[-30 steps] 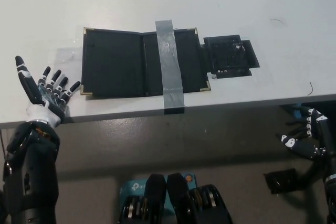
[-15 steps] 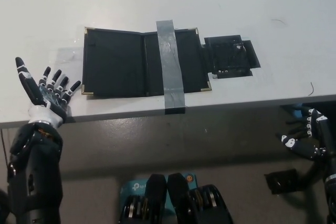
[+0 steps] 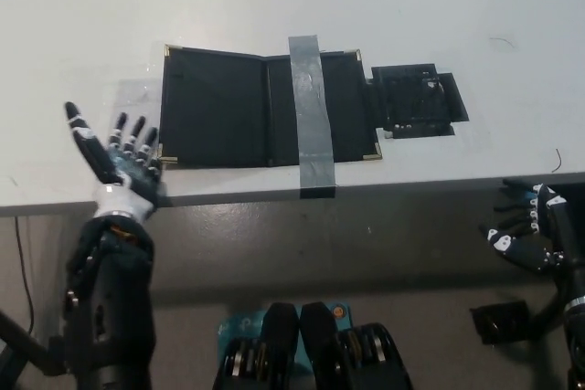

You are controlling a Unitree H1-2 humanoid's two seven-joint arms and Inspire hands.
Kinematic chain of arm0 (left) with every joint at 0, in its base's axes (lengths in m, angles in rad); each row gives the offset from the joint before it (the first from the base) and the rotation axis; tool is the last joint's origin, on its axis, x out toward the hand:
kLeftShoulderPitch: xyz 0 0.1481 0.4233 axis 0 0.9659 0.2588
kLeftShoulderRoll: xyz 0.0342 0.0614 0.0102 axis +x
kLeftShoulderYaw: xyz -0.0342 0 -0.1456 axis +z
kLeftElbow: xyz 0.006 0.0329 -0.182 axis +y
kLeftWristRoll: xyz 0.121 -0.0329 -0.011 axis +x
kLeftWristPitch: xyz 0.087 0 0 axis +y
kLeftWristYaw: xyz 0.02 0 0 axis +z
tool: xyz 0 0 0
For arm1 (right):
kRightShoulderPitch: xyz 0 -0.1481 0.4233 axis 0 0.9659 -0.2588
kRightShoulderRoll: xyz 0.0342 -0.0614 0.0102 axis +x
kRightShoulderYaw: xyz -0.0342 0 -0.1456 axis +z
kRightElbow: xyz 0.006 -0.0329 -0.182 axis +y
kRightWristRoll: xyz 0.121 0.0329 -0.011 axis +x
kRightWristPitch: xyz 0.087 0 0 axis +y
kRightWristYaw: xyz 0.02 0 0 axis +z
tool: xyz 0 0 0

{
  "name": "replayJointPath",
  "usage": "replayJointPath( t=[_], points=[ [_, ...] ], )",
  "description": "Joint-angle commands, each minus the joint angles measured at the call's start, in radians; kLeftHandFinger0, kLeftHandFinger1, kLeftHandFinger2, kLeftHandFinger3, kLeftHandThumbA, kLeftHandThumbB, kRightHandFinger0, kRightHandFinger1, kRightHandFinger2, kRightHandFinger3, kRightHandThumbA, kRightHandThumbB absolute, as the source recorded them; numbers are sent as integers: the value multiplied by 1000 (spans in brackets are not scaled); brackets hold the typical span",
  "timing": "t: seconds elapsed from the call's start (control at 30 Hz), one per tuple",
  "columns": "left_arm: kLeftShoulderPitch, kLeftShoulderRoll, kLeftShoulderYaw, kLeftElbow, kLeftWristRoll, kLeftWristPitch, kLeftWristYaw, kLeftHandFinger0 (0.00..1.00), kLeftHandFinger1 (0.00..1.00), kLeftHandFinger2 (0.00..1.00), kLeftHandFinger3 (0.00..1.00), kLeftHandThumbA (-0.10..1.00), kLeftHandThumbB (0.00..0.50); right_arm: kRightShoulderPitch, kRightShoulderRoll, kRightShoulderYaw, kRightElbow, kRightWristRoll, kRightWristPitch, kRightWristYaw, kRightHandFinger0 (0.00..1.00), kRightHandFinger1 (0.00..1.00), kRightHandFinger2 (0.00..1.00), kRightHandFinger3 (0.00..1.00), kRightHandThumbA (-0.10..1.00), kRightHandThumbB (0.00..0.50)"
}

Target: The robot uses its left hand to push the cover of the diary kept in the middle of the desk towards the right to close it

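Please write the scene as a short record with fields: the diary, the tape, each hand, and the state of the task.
diary: black diary lies open and flat in the middle of the white desk
tape: grey tape strip runs across the right half, down over the desk edge
left hand: left hand open, at the desk edge beside the left cover, not visibly touching it
right hand: right hand below the desk at lower right, resting
task state: cover not yet pushed
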Motion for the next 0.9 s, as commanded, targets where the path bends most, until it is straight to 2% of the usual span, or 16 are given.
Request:
replayJointPath(
  t=[0.0,0.27,0.47,0.73,0.87],
  points=[
    [-2,-79,-27,40,-30,48,-17,1000,1000,1000,1000,1000,175,-37,-21,2,-16,-11,-18,7,363,424,512,755,796,67],
    [19,-114,-42,25,-35,48,-40,1000,1000,1000,1000,1000,204,-46,-27,9,-12,-22,-23,1,305,383,484,725,828,74],
    [30,-130,-38,17,-41,58,-33,1000,1000,1000,1000,1000,196,-40,-20,10,-9,-19,-38,-1,280,364,464,703,834,83],
    [6,-149,-106,-13,-31,57,-63,1000,1000,1000,1000,1000,222,-41,-20,9,-6,-21,-38,3,309,376,476,724,850,94],
    [-49,-209,-203,0,5,12,-101,1000,1000,1000,1000,1000,240,-33,-12,9,-15,-15,-28,6,288,357,463,708,842,100]
  ],
)
